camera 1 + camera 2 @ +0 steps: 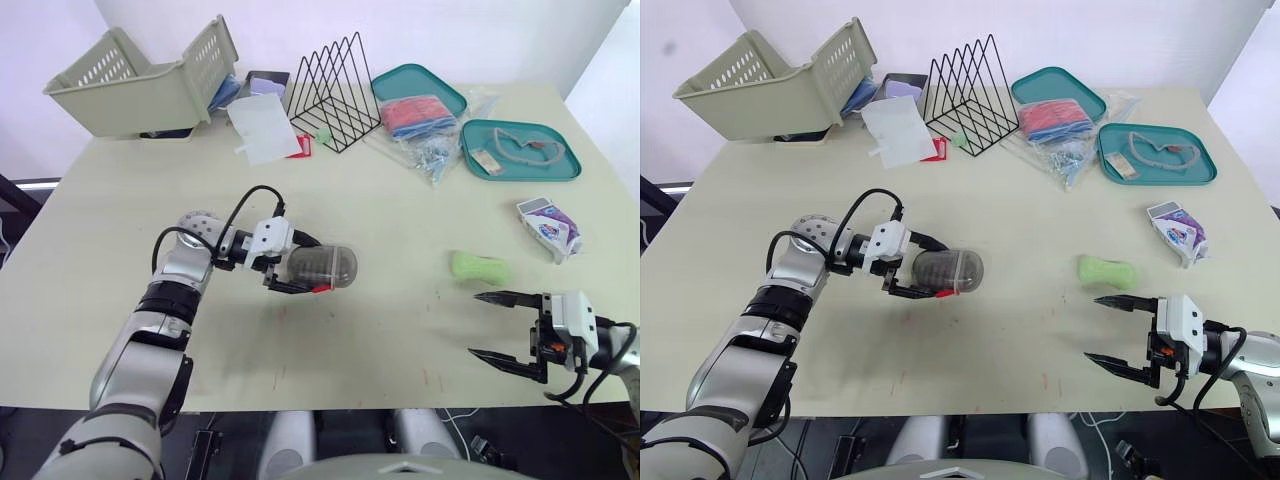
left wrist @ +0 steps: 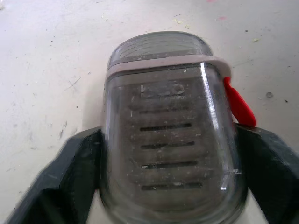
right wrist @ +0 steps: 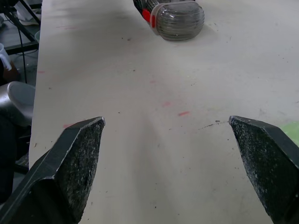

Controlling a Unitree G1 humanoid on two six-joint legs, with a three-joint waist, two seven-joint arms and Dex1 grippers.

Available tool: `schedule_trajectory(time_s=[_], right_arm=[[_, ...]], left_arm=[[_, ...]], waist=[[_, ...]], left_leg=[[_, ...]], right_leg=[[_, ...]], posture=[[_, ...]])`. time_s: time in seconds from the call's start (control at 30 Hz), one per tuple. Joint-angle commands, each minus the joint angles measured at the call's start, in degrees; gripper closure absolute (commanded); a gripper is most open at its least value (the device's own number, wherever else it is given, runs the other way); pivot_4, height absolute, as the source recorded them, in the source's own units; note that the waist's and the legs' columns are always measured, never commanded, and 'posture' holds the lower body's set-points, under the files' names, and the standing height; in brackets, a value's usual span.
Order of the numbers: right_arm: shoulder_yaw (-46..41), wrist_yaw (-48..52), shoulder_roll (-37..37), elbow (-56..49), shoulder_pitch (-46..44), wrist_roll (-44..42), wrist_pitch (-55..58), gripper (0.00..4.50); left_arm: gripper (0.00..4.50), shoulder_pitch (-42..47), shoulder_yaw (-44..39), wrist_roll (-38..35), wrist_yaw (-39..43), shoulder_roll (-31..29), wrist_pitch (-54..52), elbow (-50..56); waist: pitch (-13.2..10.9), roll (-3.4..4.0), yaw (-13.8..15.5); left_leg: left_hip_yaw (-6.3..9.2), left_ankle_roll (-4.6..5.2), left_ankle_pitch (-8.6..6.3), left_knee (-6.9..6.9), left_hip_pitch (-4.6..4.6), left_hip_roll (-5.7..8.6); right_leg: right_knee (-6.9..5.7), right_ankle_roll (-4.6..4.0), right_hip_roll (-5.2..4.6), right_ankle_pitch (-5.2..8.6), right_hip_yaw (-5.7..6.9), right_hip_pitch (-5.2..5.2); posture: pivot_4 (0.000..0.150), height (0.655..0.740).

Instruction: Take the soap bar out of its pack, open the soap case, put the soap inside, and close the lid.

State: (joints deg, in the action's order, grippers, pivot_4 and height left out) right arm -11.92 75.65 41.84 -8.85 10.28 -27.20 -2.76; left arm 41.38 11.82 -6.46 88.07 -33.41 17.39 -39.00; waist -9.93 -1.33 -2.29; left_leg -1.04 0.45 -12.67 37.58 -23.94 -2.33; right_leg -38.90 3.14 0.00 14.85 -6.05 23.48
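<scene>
Soap case (image 1: 322, 267) left of soap bar (image 1: 480, 268), pack (image 1: 548, 226) further right, basket (image 1: 140, 85) back left

tabletop (image 1: 400, 340) pale, scuffed | far side: basket (image 1: 130, 85) (tilted), wire rack (image 1: 335, 90), teal tray (image 1: 420, 82), second teal tray (image 1: 520, 165) | right: green soap (image 1: 480, 267), soap pack (image 1: 548, 225) near it | centre-left: soap case (image 1: 325, 265)

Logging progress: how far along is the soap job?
Done: green soap bar lies bare on the table, away from its pack. In hand: left gripper clamps the soap case, apparently shut. Left: opening it, loading the soap, closing; right gripper is empty, jaws open.
</scene>
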Motion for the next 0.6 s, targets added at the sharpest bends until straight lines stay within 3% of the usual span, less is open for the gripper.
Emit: schedule_trajectory(time_s=[0.03, 0.23, 0.33, 0.47, 0.6], right_arm=[[-0.71, -0.33, 0.85, -1.27, 0.35, -0.53, -0.38, 0.00], [-0.73, -0.52, 1.61, -2.06, 0.44, -0.59, 0.16, 0.00], [-0.96, -1.52, 4.39, -6.83, -1.27, -4.22, 7.36, 0.00], [-1.64, -9.51, 9.72, -14.22, -7.14, -16.06, 28.30, 0.00], [-0.37, -24.11, 13.00, -16.87, -16.31, -35.01, 52.85, 0.00]], left_arm=[[1.02, 0.78, -0.30, 0.30, -0.38, 0.20, 1.23, -0.20], [1.02, 0.64, -0.35, 0.55, -0.75, 0.22, 2.70, -0.40], [1.02, 0.37, -1.36, -0.56, -1.63, 0.61, 4.81, 0.81], [1.02, -0.87, -2.43, -3.06, -3.10, 1.77, 5.25, 6.16], [1.02, -3.78, -2.41, -5.70, -5.83, 4.22, 3.42, 15.64]], waist=[[0.00, 0.00, 0.02], [0.00, 0.00, 0.02], [0.00, 0.00, -0.01], [0.00, 0.00, -0.13], [0.01, -0.03, 0.00]], left_leg=[[0.00, 0.00, 0.00, 0.01, 0.00, 0.00], [0.00, 0.00, 0.00, 0.06, 0.00, 0.00], [-0.01, 0.00, 0.00, 0.07, 0.00, 0.00], [0.00, 0.00, 0.00, 0.12, 0.00, -0.02], [0.02, 0.00, 0.00, 0.15, -0.04, -0.04]], right_leg=[[0.00, -0.01, 0.00, -0.01, 0.00, 0.00], [-0.02, 0.00, 0.00, 0.00, 0.00, -0.01], [-0.03, 0.00, -0.01, -0.01, 0.00, -0.01], [-0.06, -0.05, -0.01, -0.05, 0.00, -0.01], [-0.06, -0.10, -0.06, -0.08, 0.01, -0.01]], posture=[[0.150, 0.7400], [0.150, 0.7400], [0.150, 0.7400], [0.150, 0.7400], [0.150, 0.7400]])
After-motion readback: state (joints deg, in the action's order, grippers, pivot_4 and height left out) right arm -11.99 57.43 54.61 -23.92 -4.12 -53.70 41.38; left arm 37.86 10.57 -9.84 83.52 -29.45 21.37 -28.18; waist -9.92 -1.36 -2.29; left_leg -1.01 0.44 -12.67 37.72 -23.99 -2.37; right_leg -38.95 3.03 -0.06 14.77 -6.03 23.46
